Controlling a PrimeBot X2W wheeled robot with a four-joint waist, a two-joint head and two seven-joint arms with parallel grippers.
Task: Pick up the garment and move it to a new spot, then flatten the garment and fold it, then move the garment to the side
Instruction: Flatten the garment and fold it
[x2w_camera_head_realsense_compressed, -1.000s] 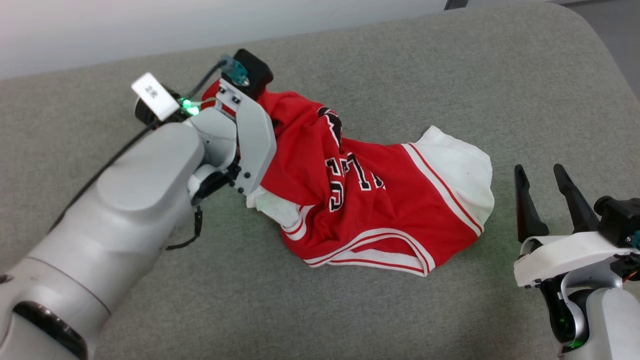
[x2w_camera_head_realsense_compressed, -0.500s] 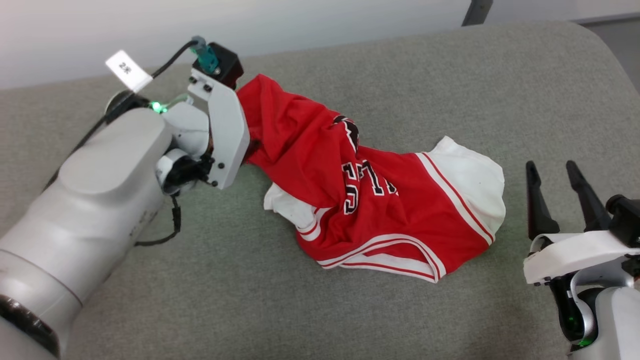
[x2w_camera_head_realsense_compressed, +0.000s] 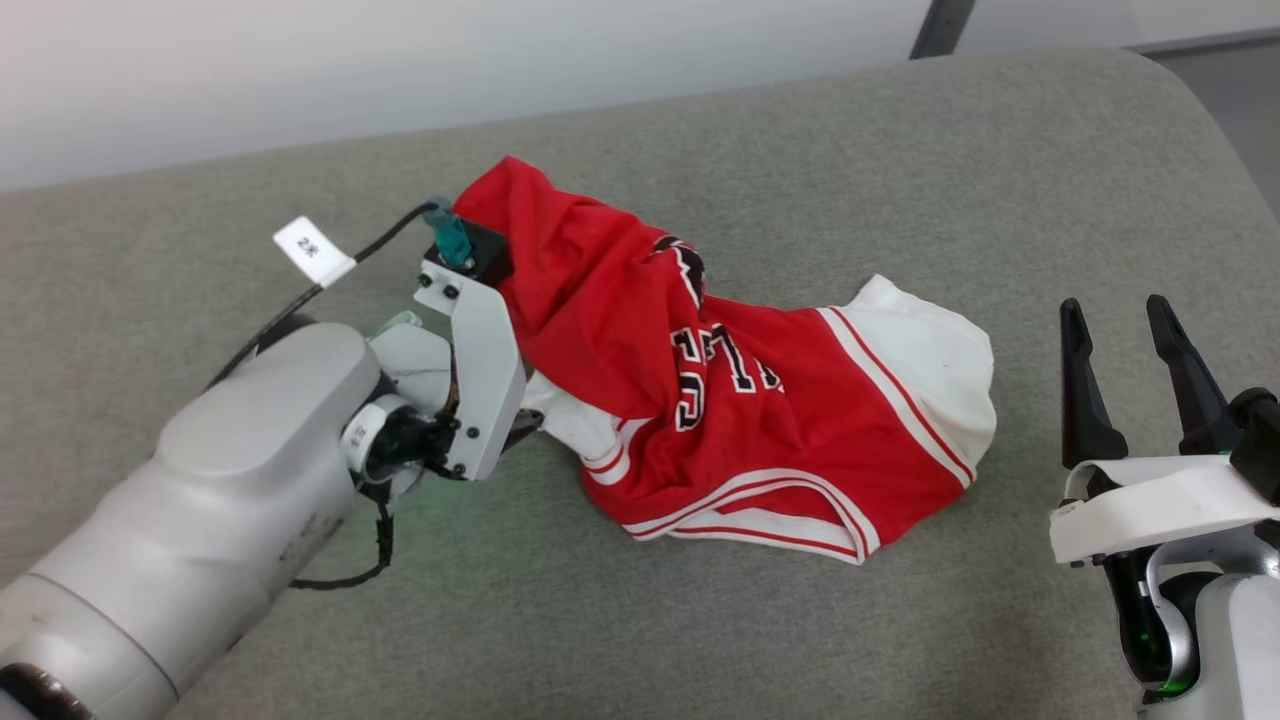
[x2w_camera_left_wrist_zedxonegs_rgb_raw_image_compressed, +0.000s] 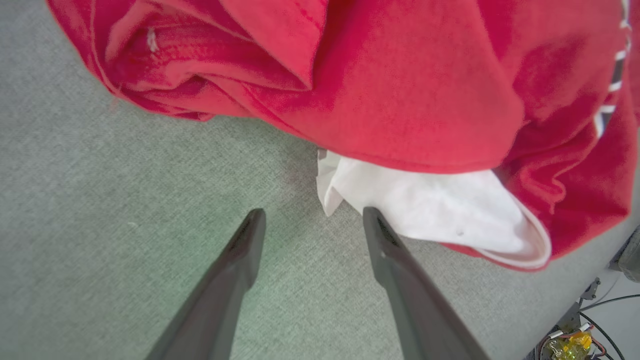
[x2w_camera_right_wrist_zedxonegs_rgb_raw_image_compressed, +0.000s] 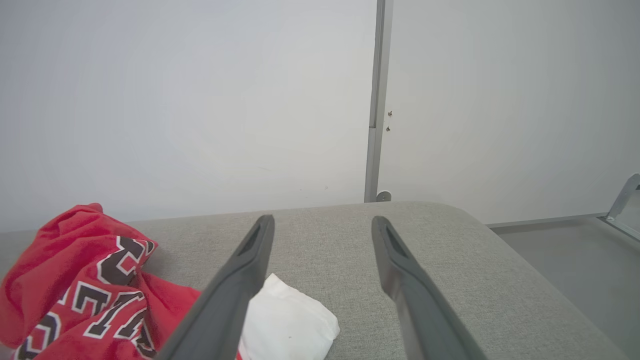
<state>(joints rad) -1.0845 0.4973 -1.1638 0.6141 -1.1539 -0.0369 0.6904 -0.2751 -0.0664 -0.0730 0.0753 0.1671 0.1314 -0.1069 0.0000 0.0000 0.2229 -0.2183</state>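
The garment (x2w_camera_head_realsense_compressed: 760, 420) lies crumpled in the middle of the grey padded surface (x2w_camera_head_realsense_compressed: 900, 180): red cloth bunched high at its far left, black lettering creased, one white sleeve (x2w_camera_head_realsense_compressed: 925, 345) at the right. My left arm's wrist bracket (x2w_camera_head_realsense_compressed: 480, 370) stands against its left side and hides the fingers there. In the left wrist view my left gripper (x2w_camera_left_wrist_zedxonegs_rgb_raw_image_compressed: 313, 214) is open over bare surface, just short of a white sleeve (x2w_camera_left_wrist_zedxonegs_rgb_raw_image_compressed: 430, 205) under the garment's (x2w_camera_left_wrist_zedxonegs_rgb_raw_image_compressed: 400, 90) red fold. My right gripper (x2w_camera_head_realsense_compressed: 1114, 303) stands open and empty to the right, apart from the cloth; the right wrist view has the gripper (x2w_camera_right_wrist_zedxonegs_rgb_raw_image_compressed: 323, 219) beside the garment (x2w_camera_right_wrist_zedxonegs_rgb_raw_image_compressed: 75, 270).
A pale wall (x2w_camera_head_realsense_compressed: 500, 60) runs behind the surface's far edge, with a metal post (x2w_camera_right_wrist_zedxonegs_rgb_raw_image_compressed: 375, 100) at the back right. The surface's corner rounds off at the right (x2w_camera_head_realsense_compressed: 1210, 130), with floor beyond. Cables (x2w_camera_left_wrist_zedxonegs_rgb_raw_image_compressed: 575, 340) hang off the surface's edge.
My left gripper has opened and let go of the red cloth, then drawn back and down to the garment's near-left side. The red fold stays bunched up. The right gripper has risen a little and turned slightly.
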